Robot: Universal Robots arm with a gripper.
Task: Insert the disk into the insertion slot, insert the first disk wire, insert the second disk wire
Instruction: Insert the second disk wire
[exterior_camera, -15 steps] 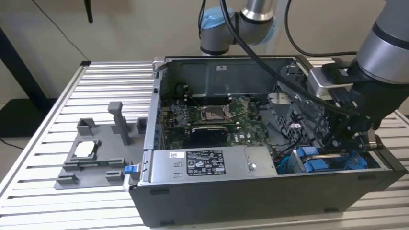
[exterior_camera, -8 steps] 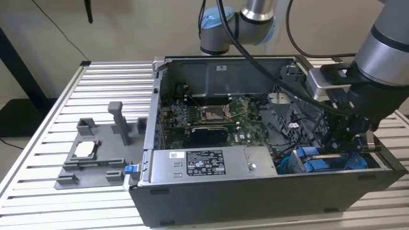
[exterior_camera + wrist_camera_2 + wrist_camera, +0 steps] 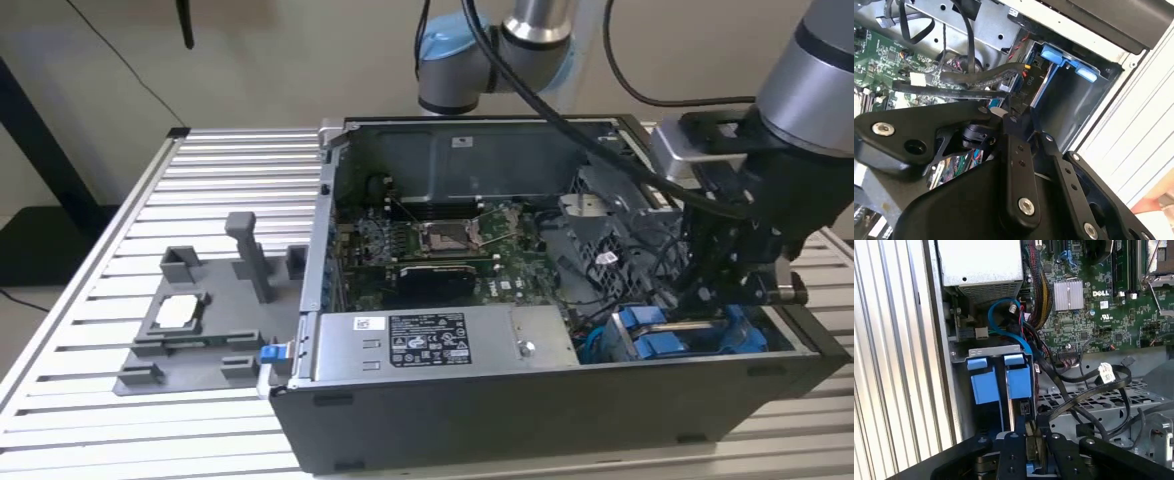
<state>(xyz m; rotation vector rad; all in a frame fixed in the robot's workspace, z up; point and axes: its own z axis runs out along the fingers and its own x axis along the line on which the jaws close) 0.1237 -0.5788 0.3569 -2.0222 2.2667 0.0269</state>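
Here the gripper (image 3: pixel 727 290), whose grip I cannot tell, hangs low among cables beside the insertion slot's (image 3: pixel 999 385) two blue rails.

We count one open computer case (image 3: pixel 534 400), one green motherboard (image 3: pixel 454 245), at least four blue carrier tabs (image 3: pixel 985 382), and one grey fixture tray (image 3: pixel 187 340).

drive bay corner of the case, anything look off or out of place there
Nothing looks damaged or spilled. The gripper is just above the insertion slot at the case's corner, near blue carrier tabs. Loose black cables loop across the perforated metal beside it and crowd close to the gripper, which looks untidy but not broken.
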